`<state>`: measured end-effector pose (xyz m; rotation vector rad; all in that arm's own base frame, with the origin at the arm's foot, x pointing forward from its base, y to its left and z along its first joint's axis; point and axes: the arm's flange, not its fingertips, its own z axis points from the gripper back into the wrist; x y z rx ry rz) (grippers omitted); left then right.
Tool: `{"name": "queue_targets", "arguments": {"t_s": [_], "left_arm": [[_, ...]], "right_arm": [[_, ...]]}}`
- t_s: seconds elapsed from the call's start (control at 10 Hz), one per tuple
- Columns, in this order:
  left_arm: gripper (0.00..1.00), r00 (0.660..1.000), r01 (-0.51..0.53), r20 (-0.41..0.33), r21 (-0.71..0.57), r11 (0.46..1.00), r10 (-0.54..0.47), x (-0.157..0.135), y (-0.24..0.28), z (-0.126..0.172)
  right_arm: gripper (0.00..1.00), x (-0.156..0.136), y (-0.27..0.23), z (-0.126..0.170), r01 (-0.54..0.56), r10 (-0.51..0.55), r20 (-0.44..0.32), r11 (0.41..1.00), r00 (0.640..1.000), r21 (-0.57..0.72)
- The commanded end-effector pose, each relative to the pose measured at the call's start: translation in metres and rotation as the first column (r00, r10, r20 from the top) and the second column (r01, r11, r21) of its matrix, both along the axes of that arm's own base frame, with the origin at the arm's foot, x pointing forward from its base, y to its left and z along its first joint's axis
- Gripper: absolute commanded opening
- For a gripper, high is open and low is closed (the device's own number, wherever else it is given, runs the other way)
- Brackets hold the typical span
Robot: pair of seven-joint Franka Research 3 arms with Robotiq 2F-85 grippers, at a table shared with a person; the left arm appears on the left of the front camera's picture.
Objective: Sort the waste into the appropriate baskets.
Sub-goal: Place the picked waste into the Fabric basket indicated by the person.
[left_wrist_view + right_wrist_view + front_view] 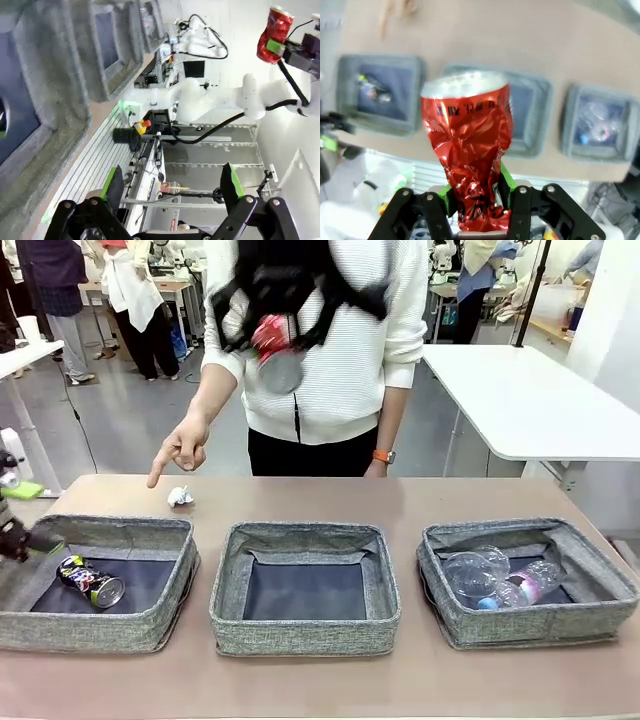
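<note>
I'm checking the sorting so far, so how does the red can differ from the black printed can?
The crushed red can is badly crumpled; the black printed can keeps its round shape. The red can is clamped in the right pincer, high above the table; the black one lies on its side in the left basket. Both are metal drinks cans with silver tops.

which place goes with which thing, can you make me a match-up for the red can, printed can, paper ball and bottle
1 crushed red can
2 black printed can
3 paper ball
4 plastic bottle

A on the table beyond the left basket
B in the right basket
C held in the right pincer
D in the left basket

Pairs: 1-C, 2-D, 3-A, 4-B
</note>
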<state>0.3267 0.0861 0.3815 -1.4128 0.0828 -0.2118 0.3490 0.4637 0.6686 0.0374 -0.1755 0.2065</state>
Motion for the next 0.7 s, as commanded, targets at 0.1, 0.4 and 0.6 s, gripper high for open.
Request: {"name": "queue_targets", "arguments": {"t_s": [0.1,0.4,0.6], "left_arm": [[1.0,0.959,-0.281,0.032,-0.025,0.959,0.282,-0.053,0.094,0.008],[1.0,0.803,-0.54,0.118,-0.272,0.797,0.584,-0.089,0.152,0.003],[1.0,0.915,-0.398,0.033,-0.079,0.914,0.402,-0.082,0.133,0.006]], "right_arm": [[0.25,0.01,0.099,-0.106,-0.327,0.326,0.04,0.923,0.945,0.201],[0.25,-0.012,0.168,-0.142,-0.435,0.42,-0.23,0.9,0.878,-0.014],[0.25,-0.01,0.142,-0.152,-0.365,0.372,-0.003,0.912,0.928,0.187]]}}
